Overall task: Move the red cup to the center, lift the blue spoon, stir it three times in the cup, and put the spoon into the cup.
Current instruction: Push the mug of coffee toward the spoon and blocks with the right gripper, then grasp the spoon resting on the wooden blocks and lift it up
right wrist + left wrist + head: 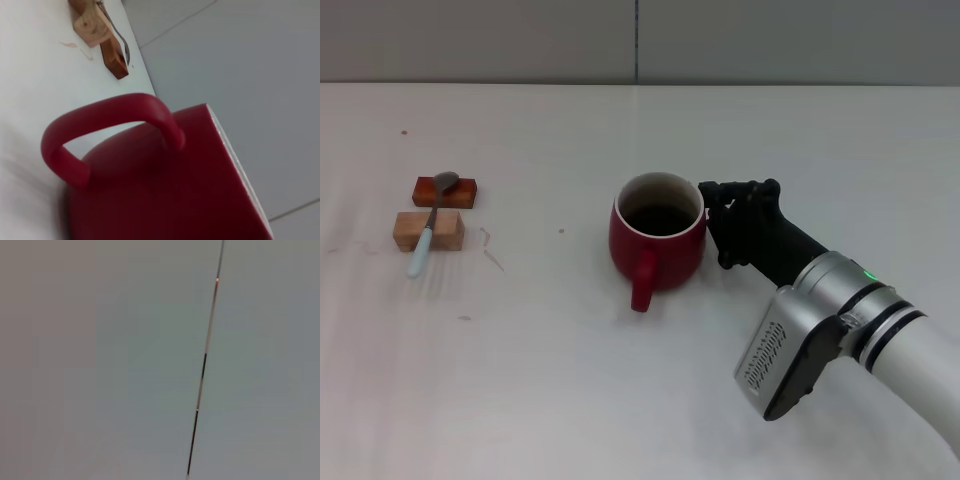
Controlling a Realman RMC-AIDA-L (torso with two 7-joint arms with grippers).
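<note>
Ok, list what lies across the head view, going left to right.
blue spoon resting over the tan block and orange-red block → red cup → right gripper against the cup's side.

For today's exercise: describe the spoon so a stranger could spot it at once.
On the white tabletop, look left of the dark-red ceramic mug to two small wooden blocks. The slim spoon lies across them: grey metal bowl, pale-blue handle, the only cutlery there.

Broad matte white tabletop near; plain grey panelled wall far, split by thin dark vertical seam.
</note>
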